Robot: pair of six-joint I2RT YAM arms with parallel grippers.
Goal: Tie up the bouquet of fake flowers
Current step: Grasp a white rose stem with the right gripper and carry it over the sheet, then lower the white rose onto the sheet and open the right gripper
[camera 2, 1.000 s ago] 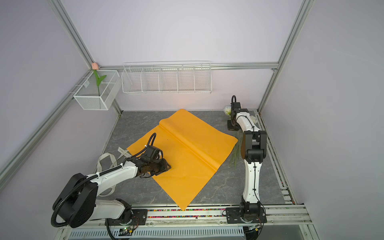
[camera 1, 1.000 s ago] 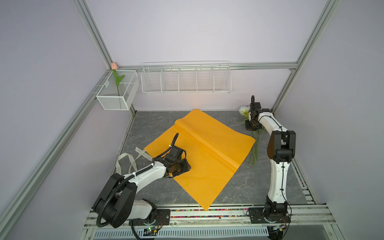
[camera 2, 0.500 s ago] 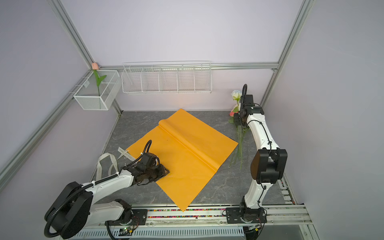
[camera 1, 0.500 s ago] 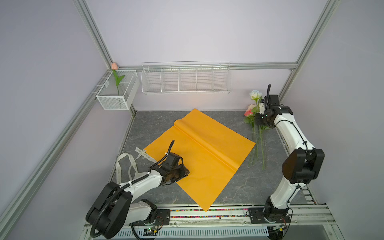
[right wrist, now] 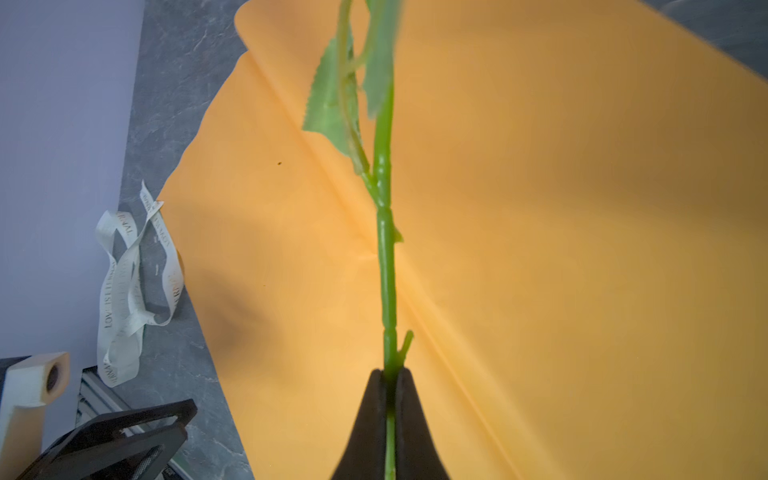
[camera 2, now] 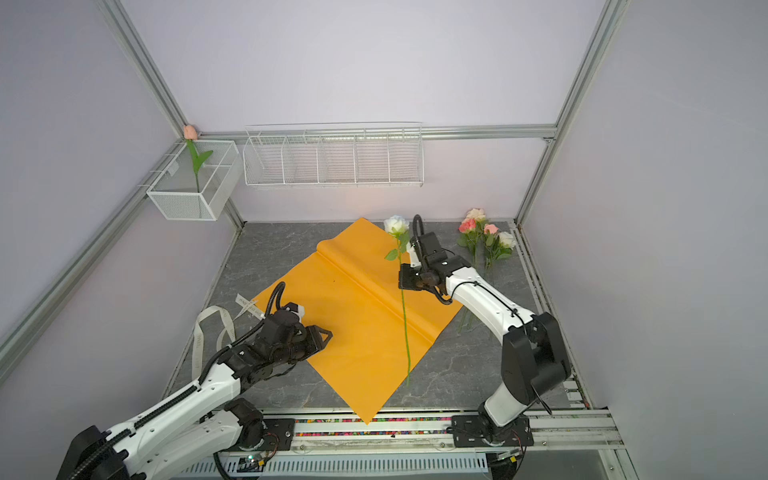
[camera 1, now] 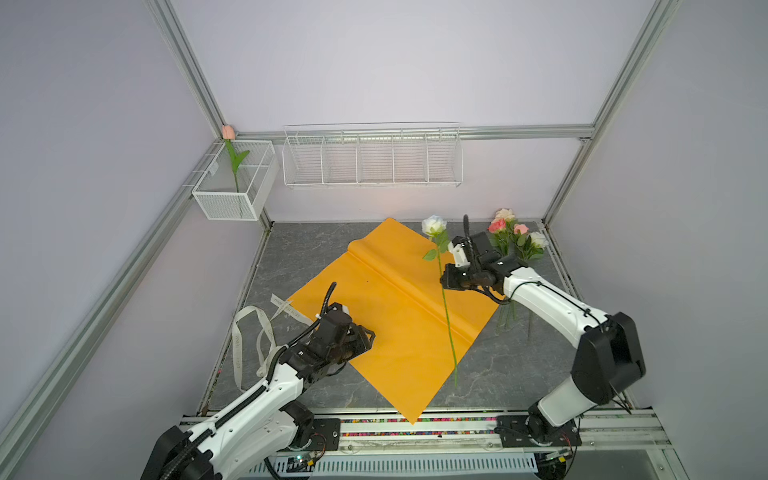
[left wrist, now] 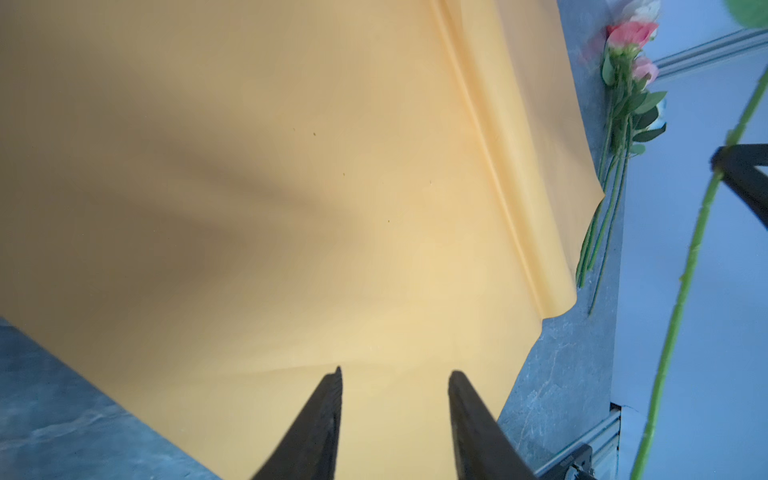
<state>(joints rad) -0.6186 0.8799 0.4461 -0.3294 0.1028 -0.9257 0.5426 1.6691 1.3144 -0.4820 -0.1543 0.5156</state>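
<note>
Your right hand (camera 1: 443, 279) is pinching a white rose (camera 1: 433, 225) by its stem, holding it bloom up above the paper (camera 1: 395, 324). Your left hand (camera 1: 370, 336) is hovering half spread over the paper's near edge. The other roses (camera 1: 511, 237) are lying on the desk (camera 1: 299, 253) beside the paper.

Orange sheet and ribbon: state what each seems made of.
Orange sheet: likely matte wrapping paper or thin plastic film; it lies smooth with one soft raised crease. Ribbon: seemingly woven fabric, slight satin sheen, printed lettering, limp loops.
</note>
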